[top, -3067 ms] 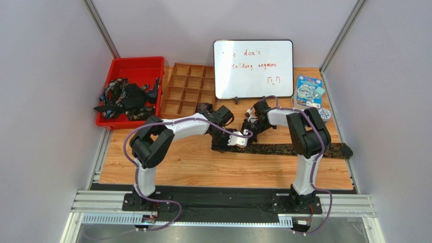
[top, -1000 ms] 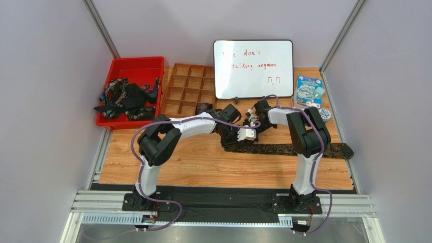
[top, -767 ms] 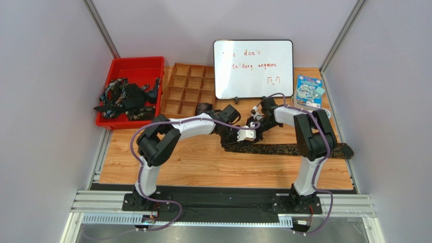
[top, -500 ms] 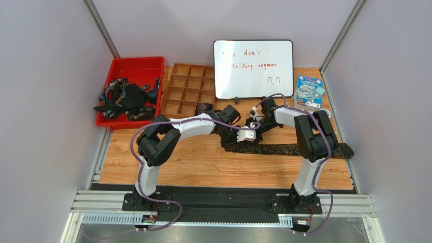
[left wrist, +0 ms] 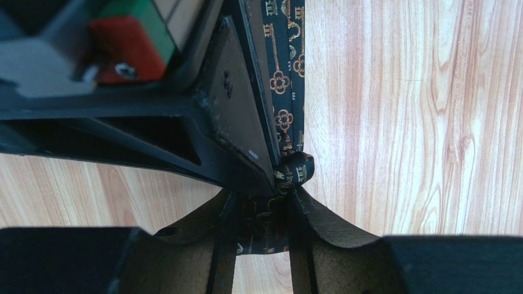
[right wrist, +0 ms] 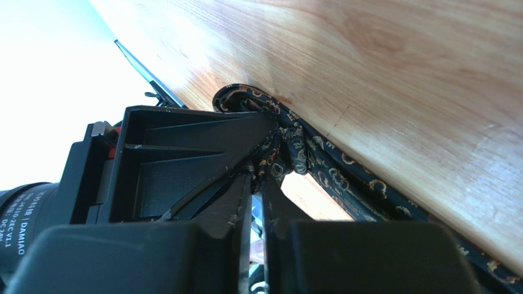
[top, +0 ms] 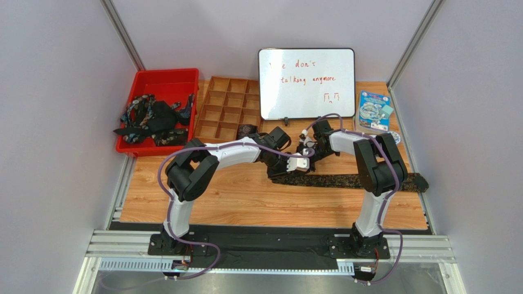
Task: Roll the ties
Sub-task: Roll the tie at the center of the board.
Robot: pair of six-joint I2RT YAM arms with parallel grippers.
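Tie [top: 356,181], its first coil clamped in your right tool [right wrist: 258,177], risked unwinding if the pinch slipped.

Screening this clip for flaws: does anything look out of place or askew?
Yes, two small things. The ties sit in a tangled heap in the red bin, and one dark end sticks out over its left rim. The tie laid flat reaches right to the table's right edge. Nothing looks damaged.

Bright, even light; glaring wrist-view background.
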